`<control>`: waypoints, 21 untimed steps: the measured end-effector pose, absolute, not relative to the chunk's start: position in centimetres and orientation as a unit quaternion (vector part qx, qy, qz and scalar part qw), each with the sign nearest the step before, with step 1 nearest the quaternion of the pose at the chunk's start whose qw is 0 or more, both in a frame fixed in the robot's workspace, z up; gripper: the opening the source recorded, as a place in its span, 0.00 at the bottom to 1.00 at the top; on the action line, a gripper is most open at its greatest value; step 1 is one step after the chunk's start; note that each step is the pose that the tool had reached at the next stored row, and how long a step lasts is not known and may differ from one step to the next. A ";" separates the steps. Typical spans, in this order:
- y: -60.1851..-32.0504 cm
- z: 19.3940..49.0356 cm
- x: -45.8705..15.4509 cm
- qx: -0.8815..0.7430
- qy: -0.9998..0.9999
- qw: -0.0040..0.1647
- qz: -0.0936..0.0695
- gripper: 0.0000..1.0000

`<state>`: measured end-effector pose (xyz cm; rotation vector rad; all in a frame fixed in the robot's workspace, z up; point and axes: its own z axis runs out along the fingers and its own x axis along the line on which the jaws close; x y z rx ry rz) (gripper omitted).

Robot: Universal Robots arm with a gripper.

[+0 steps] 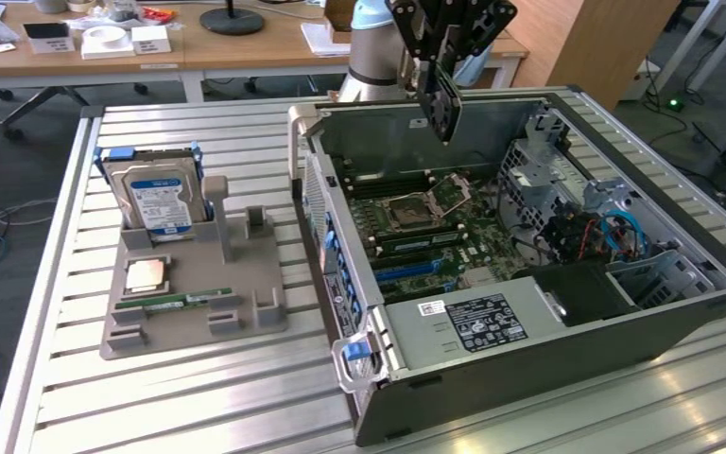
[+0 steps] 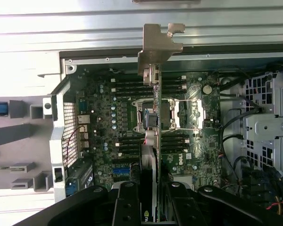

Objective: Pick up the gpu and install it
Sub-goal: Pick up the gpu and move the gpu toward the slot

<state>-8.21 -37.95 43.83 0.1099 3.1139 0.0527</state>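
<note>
Closest to the wrist camera, two matte black fingers [image 2: 127, 202] of the gripper [image 2: 152, 188] are drawn partway together and clamp the gpu [image 2: 150, 160] by its flat faces. I see the card edge-on: a thin strip of green board with one dark face, running away from the fingers to a bent silver bracket [image 2: 159, 44] at its far end.

In the exterior view the gripper [image 1: 445, 66] holds the gpu [image 1: 446, 104] on edge below it. The card hangs above the open computer case [image 1: 565, 331] and clear of the motherboard [image 1: 445, 241].

I judge the card light and stiff but fragile. Its faces are smooth, so it could slip or swing in a narrow pinch. The metal bracket likely makes that end the heavier one. Flat, bare board near an edge looks the safest place to hold it, away from components and the contact strip.

The case is dark sheet metal with a perforated drive cage. The green motherboard is crowded with small parts, long dark slots, a blue slot [image 1: 401, 271] and a square metal CPU socket [image 1: 407, 216]. A grey power supply [image 1: 476, 322] with a printed label sits at the near end.

On the exterior view's left, a grey plastic holder [image 1: 250, 326] carries a silver hard drive [image 1: 159, 199] standing upright and a narrow green RAM stick [image 1: 189, 300] lying flat. Everything rests on a ribbed aluminium table [image 1: 212, 407].
</note>
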 end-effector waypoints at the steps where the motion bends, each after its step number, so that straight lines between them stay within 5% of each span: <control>1: -37.9 43.8 -8.2 0.035 0.999 0.013 0.017 0.26; 21: -37.7 43.8 -7.2 0.034 0.999 0.013 0.017 0.26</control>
